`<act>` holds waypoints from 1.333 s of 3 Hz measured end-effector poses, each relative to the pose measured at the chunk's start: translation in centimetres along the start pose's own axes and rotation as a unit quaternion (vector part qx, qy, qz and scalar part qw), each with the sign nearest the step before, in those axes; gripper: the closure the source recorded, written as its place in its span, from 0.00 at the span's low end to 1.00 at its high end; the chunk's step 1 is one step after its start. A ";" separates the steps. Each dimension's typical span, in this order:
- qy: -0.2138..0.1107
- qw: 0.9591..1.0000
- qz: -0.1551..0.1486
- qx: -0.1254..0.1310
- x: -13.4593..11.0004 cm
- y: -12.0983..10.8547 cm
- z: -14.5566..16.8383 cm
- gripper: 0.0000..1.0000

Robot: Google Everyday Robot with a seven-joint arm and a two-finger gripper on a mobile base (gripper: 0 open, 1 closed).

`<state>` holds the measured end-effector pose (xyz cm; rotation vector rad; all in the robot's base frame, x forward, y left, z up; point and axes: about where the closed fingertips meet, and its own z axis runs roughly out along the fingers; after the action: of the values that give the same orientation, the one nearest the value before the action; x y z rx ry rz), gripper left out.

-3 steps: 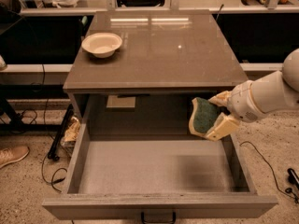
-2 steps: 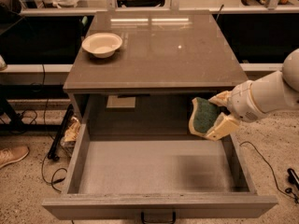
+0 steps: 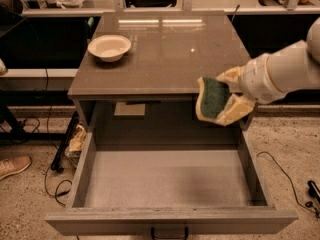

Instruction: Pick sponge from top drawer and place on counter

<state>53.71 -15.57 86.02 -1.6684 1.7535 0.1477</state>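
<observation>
One cabinet fills the middle of the view. Its counter (image 3: 165, 54) is a glossy grey-brown slab with light streaks reflected near the back edge.

Top drawer (image 3: 165, 179) is pulled fully out toward the camera. Pale grey floor, low sides, dark handle (image 3: 170, 232) on the front panel.

Robot arm (image 3: 290, 71), white, comes in from the right edge at about counter height.

Cream bowl (image 3: 109, 47) sits upright on the counter's left side, near the back, well apart from the arm.

Gripper (image 3: 222, 96) hangs in the air at the counter's front right corner, above the drawer's right rear part. Its cream fingers (image 3: 239, 108) are clamped on the sponge (image 3: 214, 98), one above and one below.

Sponge is off the drawer floor and not touching the counter. It overlaps the counter's front edge in this view. It is tilted up on edge, dark green face toward the camera, yellow layer showing along its left rim.

Tan shoe (image 3: 12, 166) and loose black cables (image 3: 55, 179) lie on the speckled floor at left.
</observation>
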 end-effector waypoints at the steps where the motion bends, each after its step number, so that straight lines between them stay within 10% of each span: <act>1: -0.019 0.998 -0.045 0.039 -5.4 -4.3 -1.9 1.00; 3: -0.041 0.993 -0.011 0.108 -8.4 -13.5 0.1 1.00; 4: -0.037 0.992 0.027 0.120 -7.2 -17.5 1.6 0.81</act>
<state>69.78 -11.53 95.32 -1.4266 1.6891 0.0215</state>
